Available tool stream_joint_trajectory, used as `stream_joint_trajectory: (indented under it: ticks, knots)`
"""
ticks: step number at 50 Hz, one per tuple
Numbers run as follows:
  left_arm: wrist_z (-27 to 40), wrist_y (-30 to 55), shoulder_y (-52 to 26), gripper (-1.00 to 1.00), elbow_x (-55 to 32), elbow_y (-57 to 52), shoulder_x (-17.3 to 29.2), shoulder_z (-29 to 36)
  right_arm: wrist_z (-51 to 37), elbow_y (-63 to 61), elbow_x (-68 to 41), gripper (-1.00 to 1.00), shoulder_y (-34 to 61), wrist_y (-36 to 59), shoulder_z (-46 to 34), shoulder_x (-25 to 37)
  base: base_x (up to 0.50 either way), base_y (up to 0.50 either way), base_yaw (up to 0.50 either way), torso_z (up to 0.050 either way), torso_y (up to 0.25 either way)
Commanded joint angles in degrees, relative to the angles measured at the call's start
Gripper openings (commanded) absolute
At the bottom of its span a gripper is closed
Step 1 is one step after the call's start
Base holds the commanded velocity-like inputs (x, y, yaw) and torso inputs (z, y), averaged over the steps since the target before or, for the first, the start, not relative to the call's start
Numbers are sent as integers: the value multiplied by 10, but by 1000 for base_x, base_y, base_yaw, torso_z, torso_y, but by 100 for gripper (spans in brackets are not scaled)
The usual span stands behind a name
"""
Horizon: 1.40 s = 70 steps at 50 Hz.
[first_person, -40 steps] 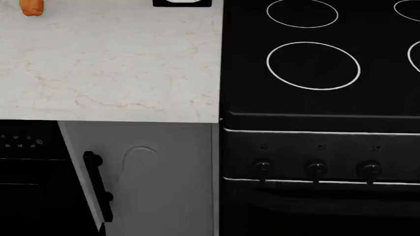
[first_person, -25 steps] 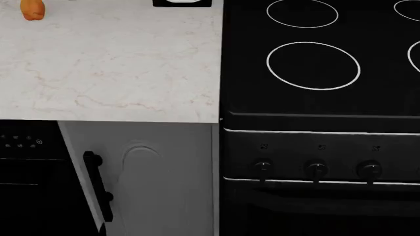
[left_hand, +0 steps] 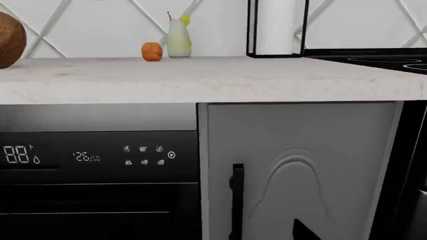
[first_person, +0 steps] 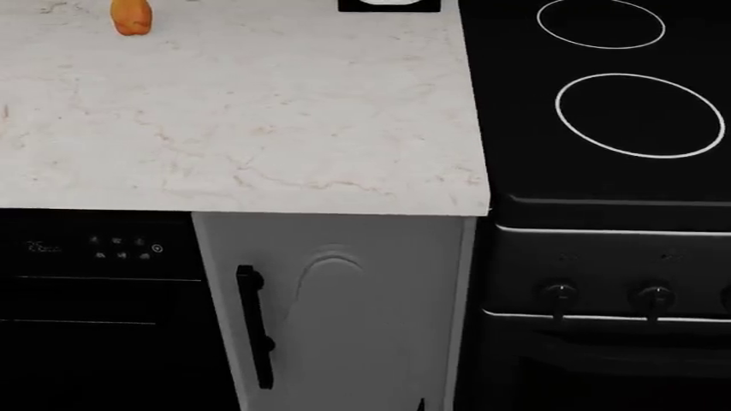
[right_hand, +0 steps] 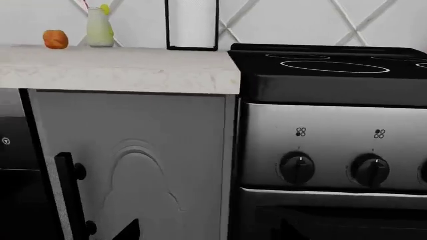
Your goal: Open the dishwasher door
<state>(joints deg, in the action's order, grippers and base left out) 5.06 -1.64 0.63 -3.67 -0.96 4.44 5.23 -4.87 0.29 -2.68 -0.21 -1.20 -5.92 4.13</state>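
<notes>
The door [left_hand: 99, 170] sits shut under the left part of the surface [first_person: 240, 111], beside the grey cabinet [first_person: 342, 308]; no arm touches it, so I judge the robot is only lining up for the reach. Dark tips show low in both wrist views, but I cannot tell if the fingers are released or clenched. An orange [left_hand: 151, 51] bell pepper and a glass of pale drink stand at the surface's back edge; the stove [first_person: 605, 103] borders its right edge.

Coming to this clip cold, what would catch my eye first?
The pale marble countertop fills the head view, with the black stovetop and its white rings to its right. Below sit the dishwasher door with its lit display, then a grey cabinet door.
</notes>
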Motion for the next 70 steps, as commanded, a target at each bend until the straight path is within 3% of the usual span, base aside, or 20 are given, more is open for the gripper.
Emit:
stream_joint_trajectory:
  ticks: [1, 34, 46, 48, 70]
  knots:
    - [9, -3, -2, 100, -6, 2, 8, 9, -9, -1, -7, 100, 0, -2, -12, 8, 0, 438, 0, 0, 0]
    - [30, -11, -1, 100, -26, 5, 25, 31, -31, -14, -30, 100, -4, -6, -30, 28, 0, 438, 0, 0, 0]
    - [38, -28, 0, 100, -25, 12, 30, 38, -43, -25, -41, 100, -6, -5, -28, 33, 0, 0, 0, 0, 0]
    - [43, 12, -5, 100, -24, 2, 33, 40, -45, -27, -41, 100, -7, -4, -29, 34, 0, 0, 0, -15, 0]
    - [51, 18, 3, 100, -37, -21, 40, 50, -58, -30, -46, 100, -9, -2, -40, 42, 0, 0, 0, -50, 0]
